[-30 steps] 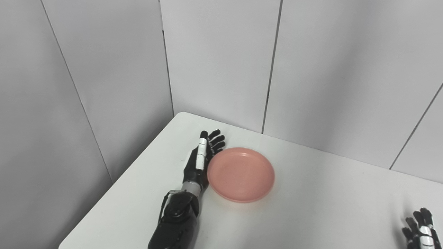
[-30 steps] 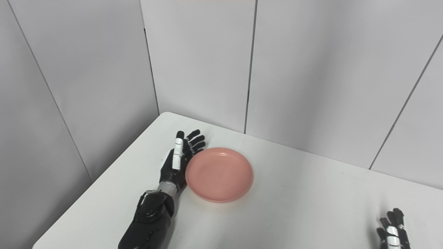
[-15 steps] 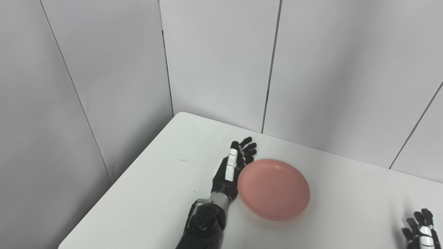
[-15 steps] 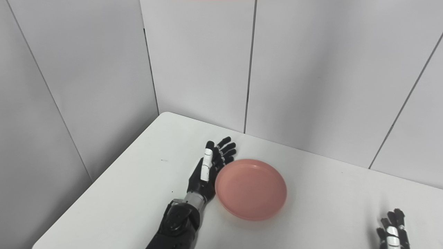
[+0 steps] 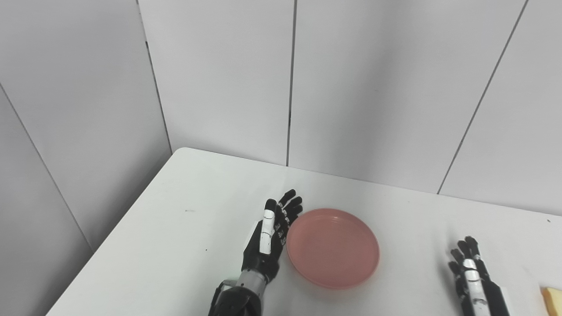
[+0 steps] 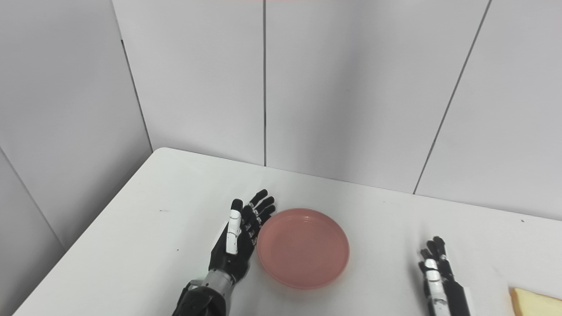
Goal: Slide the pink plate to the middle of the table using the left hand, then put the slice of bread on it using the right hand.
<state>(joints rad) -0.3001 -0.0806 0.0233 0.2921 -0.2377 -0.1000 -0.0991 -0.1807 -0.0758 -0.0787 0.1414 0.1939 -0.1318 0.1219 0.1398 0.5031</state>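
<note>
We are logging a round, shallow pink plate (image 5: 333, 248); left hand (image 5: 268, 237) is lying beside it, fingers (image 5: 291, 203) extended, edge touching its rim, gripping nothing.

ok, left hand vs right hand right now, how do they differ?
The left hand stands on edge with its palm against the rim of the pink plate; the right hand lies apart from the plate, touching nothing that shows. The left hand is fully in view; the right hand is cut off by the bottom edge, near the slice of bread. Both are open, fingers extended, holding nothing.
</note>
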